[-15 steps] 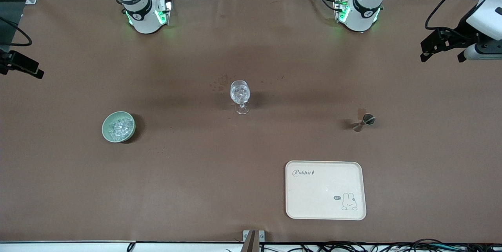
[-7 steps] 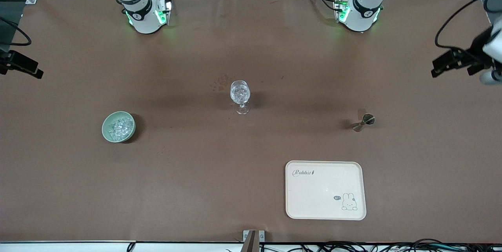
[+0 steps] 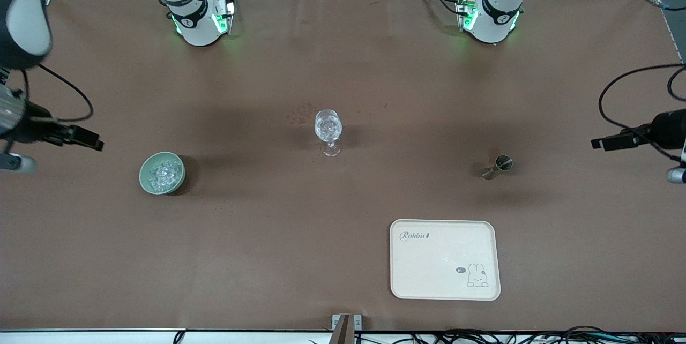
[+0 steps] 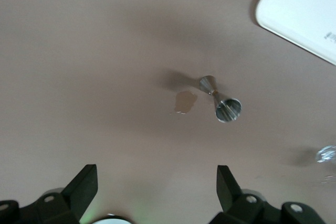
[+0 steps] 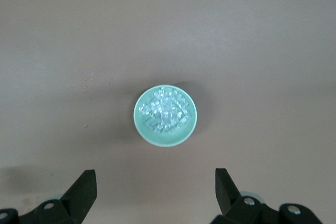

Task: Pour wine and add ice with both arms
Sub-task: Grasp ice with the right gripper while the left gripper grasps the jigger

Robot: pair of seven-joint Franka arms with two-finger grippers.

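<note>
The steel jigger (image 3: 497, 167) stands upright on the brown table toward the left arm's end; it also shows in the left wrist view (image 4: 220, 99). My left gripper (image 3: 596, 144) is open and empty, up over the table's edge at that end (image 4: 156, 174). The ice (image 3: 163, 171) is a heap of clear cubes in the pale-green bowl (image 3: 143, 179) toward the right arm's end. My right gripper (image 3: 97, 146) (image 5: 155, 177) is open and empty, up over the table beside the bowl. The right wrist view shows the ice (image 5: 165, 109) in the bowl (image 5: 142, 127).
A clear stemmed glass (image 3: 328, 129) stands upright mid-table, seen at the edge of the left wrist view (image 4: 326, 154). A cream tray (image 3: 445, 279) lies nearer the front camera than the jigger (image 4: 299, 9). A small wet patch (image 4: 185, 102) is beside the jigger.
Both grippers have swung from the table's ends. The left one has come down toward the jigger's level in the front view. The right one has moved in beside the bowl.
</note>
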